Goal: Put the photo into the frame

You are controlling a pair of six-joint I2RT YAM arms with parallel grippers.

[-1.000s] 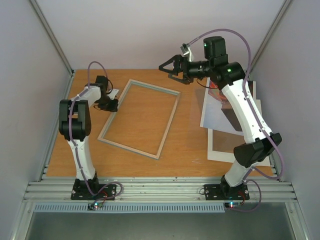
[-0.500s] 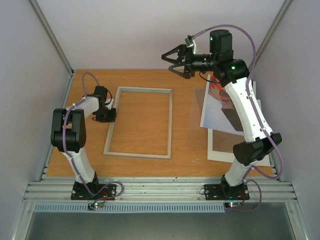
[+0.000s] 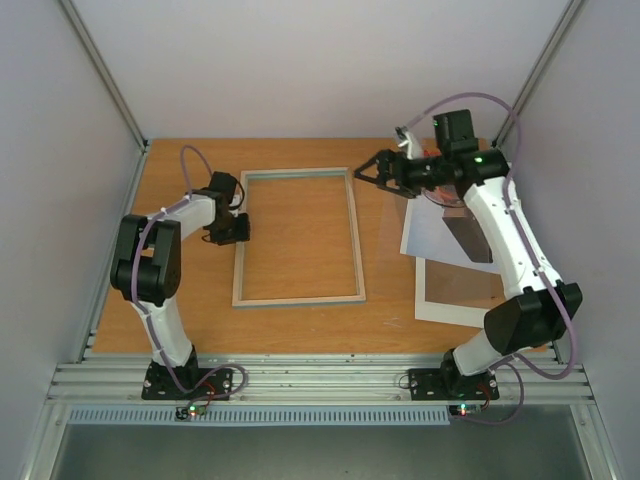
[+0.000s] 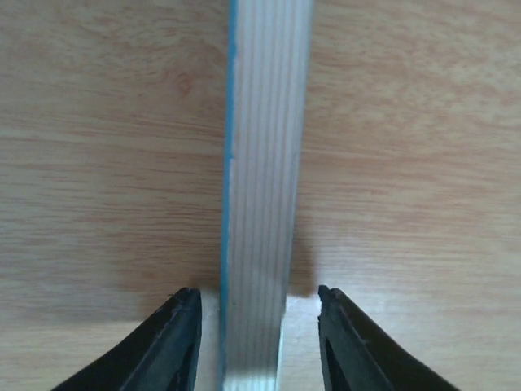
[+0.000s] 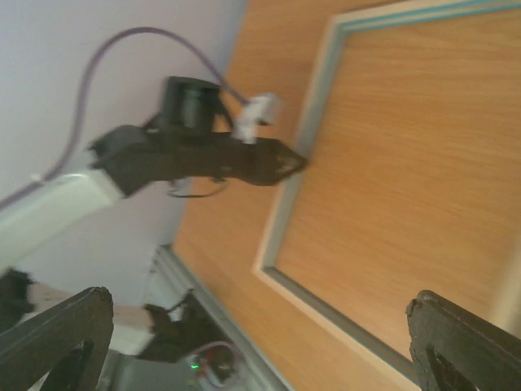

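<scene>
The frame [image 3: 350,240] lies flat in the middle of the table, long sides running front to back. My left gripper [image 3: 238,228] straddles its left rail. In the left wrist view the pale rail with its blue edge [image 4: 260,179] runs between the fingers [image 4: 179,342] with a gap on each side, so the gripper [image 4: 259,326] is open. My right gripper [image 3: 368,172] is open and empty, just off the frame's far right corner. In the right wrist view it [image 5: 260,350] looks across the frame [image 5: 313,122]. The photo [image 3: 432,232] lies at the right, partly under the right arm.
A white card mat [image 3: 455,300] lies under the photo at the right. A brown board [image 3: 470,240] lies on the stack. The cell walls stand left, right and back. The left arm [image 5: 195,159] shows in the right wrist view.
The frame has turned from tilted to square and slid right, with my left gripper on its left rail. My right gripper has dropped and moved right, still high above the table near the frame's far right corner.
</scene>
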